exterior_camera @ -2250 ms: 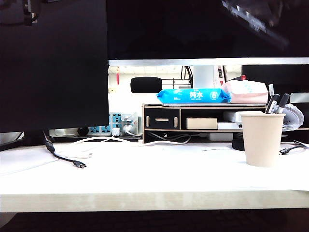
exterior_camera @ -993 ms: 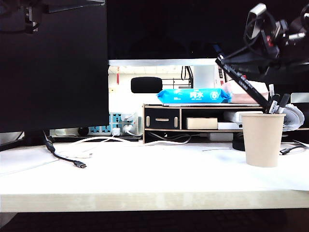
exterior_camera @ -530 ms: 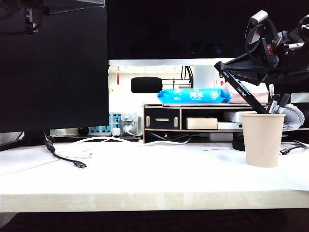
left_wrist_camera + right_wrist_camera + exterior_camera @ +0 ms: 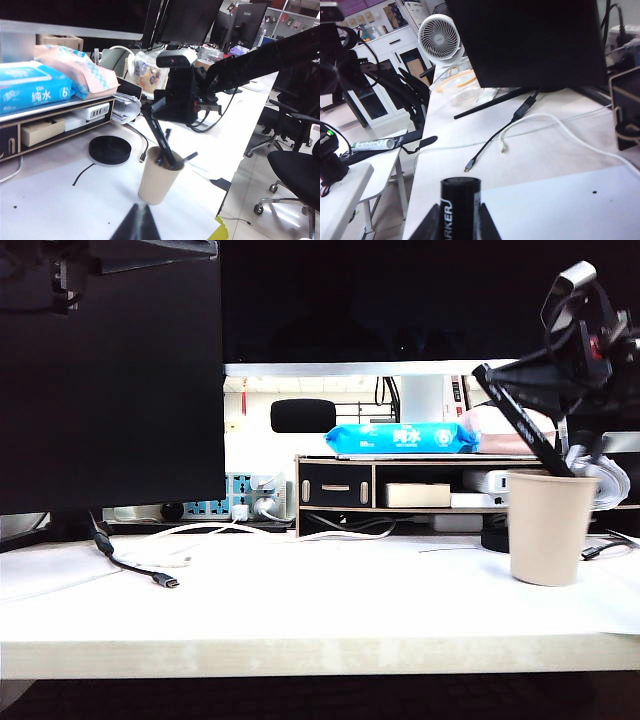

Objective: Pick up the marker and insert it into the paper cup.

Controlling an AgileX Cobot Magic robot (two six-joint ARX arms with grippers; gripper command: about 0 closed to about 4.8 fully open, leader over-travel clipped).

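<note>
The beige paper cup (image 4: 550,530) stands at the table's right; in the left wrist view the cup (image 4: 158,177) holds two shorter dark pens (image 4: 186,159). The long black marker (image 4: 540,440) slants down and to the right, its lower end inside the cup's mouth. My right gripper (image 4: 515,390) is shut on the marker's upper part, above and left of the cup. The right wrist view shows the marker's lettered end (image 4: 460,205) sticking out past the right gripper (image 4: 459,222). My left gripper (image 4: 141,220) hovers shut and empty, well away from the cup.
A wooden desk organizer (image 4: 350,485) with a blue wipes pack (image 4: 400,437) stands behind the cup. A black monitor (image 4: 110,370) fills the left; a black cable (image 4: 150,570) and a white one lie below it. A black round disc (image 4: 110,149) lies beside the cup.
My right gripper has moved down and turned, so the marker stands steeper with its lower end down in the cup. The cup has shifted slightly right. The left arm is still.
</note>
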